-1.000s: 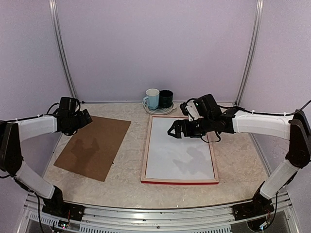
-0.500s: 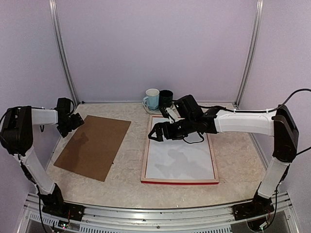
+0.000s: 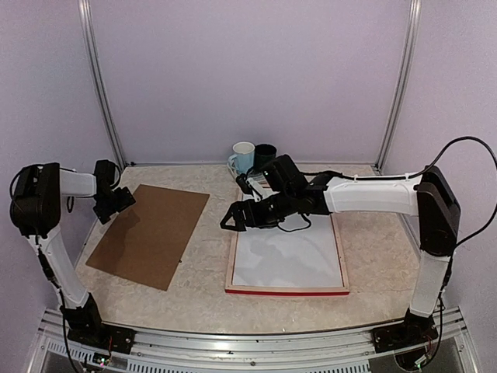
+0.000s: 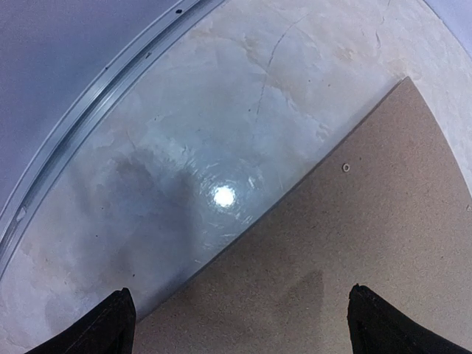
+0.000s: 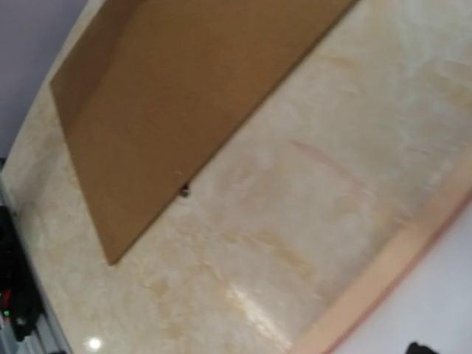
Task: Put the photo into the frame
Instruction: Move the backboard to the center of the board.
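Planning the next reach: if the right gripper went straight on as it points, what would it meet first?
Probably the bare table between the frame and the brown board; the right gripper aims left and downward, but depth is unclear.

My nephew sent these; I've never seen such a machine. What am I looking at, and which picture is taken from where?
These are two robot arms bolted at the table's near edge, each ending in a two-finger gripper. The wide picture comes from a fixed camera above and behind them; the close-ups come from cameras on the wrists. On the marble-patterned table lie a brown rectangular backing board and a thin, red-fronted, pale-wood picture frame, a white sheet inside it. A pale mug and a dark mug stand behind. The left gripper hovers over the board's left edge, the right gripper by the frame's left edge. Both are open, holding nothing.
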Tool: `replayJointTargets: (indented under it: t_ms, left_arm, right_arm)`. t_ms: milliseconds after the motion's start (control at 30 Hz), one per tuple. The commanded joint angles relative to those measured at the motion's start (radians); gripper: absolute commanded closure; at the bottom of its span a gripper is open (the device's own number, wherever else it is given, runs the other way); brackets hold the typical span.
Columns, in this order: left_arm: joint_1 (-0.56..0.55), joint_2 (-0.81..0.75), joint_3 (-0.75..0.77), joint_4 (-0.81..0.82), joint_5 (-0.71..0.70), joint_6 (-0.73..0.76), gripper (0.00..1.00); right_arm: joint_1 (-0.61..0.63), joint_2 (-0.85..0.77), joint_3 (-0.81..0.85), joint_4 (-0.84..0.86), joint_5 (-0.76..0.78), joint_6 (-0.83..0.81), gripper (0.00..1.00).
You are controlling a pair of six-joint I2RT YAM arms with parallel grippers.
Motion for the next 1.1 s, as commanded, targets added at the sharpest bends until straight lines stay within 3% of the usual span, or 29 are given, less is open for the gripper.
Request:
replayJointTargets:
  t_ms: [0, 467, 733, 1067]
  left_arm:
    - [0.009, 0.047, 0.011, -0.016, 0.030, 0.017, 0.01]
    - [-0.056, 0.023, -0.095, 0.048, 0.107, -0.031, 0.01]
    - [-0.075, -0.078, -0.251, 0.141, 0.159, -0.092, 0.01]
    - [-0.099, -0.172, -0.337, 0.173, 0.203, -0.106, 0.01]
  right_arm:
    - [0.016, 0.039, 0.060, 0.007, -0.042, 0.018, 0.01]
    - [0.024, 0.226, 0.214, 0.040, -0.135, 0.104, 0.01]
    - [0.024, 0.345, 0.348, -0.019, -0.098, 0.162, 0.01]
    - [0.024, 0.458, 0.441, -0.038, -0.039, 0.294, 0.01]
